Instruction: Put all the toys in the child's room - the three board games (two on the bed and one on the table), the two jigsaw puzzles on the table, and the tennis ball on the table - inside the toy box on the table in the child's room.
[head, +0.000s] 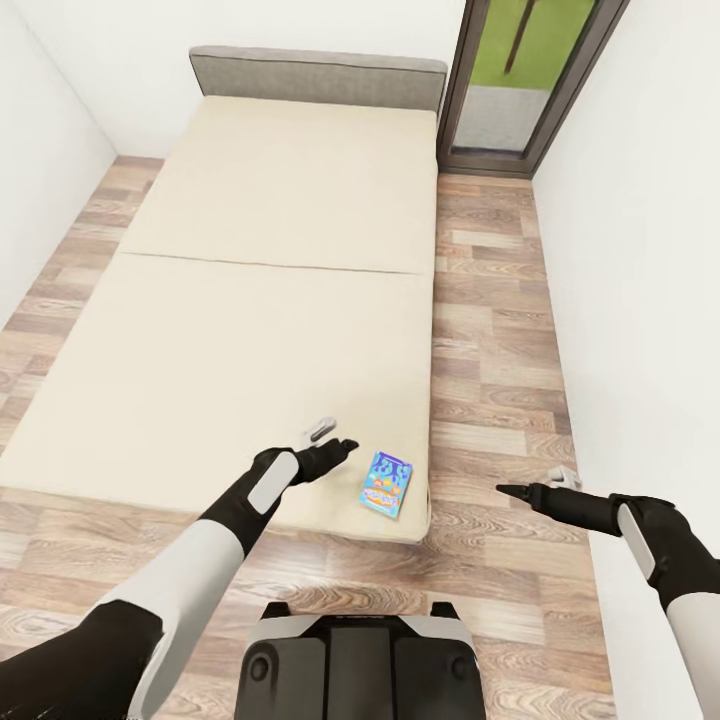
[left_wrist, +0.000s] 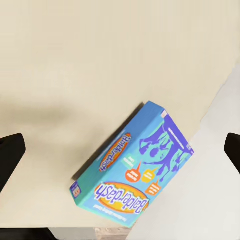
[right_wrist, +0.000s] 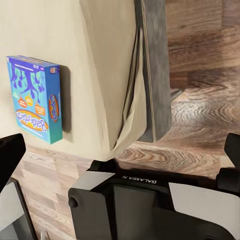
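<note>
Bed (head: 250, 300): cream mattress, grey headboard (head: 318, 75), wood-plank floor (head: 500, 330), white walls, glazed door (head: 530, 80) in the far corner.
Board game (head: 386, 483): blue box, flat near the bed's near right corner.
Left claw (head: 335, 440): open, above mattress beside box.
Right claw (head: 515, 490): open, above floor.

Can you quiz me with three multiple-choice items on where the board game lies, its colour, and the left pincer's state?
1. Where is the board game?
A. on the floor
B. near the bed's corner
C. against the headboard

2. Its main colour?
A. blue
B. red
C. green

3. The left pincer is:
A. shut on the box
B. open, holding nothing
C. pressed into the floor

Answers: 1 B, the box lies flat on the mattress by the near corner; 2 A, the cover is blue; 3 B, in the left wrist view its fingers stand wide apart above the box.
</note>
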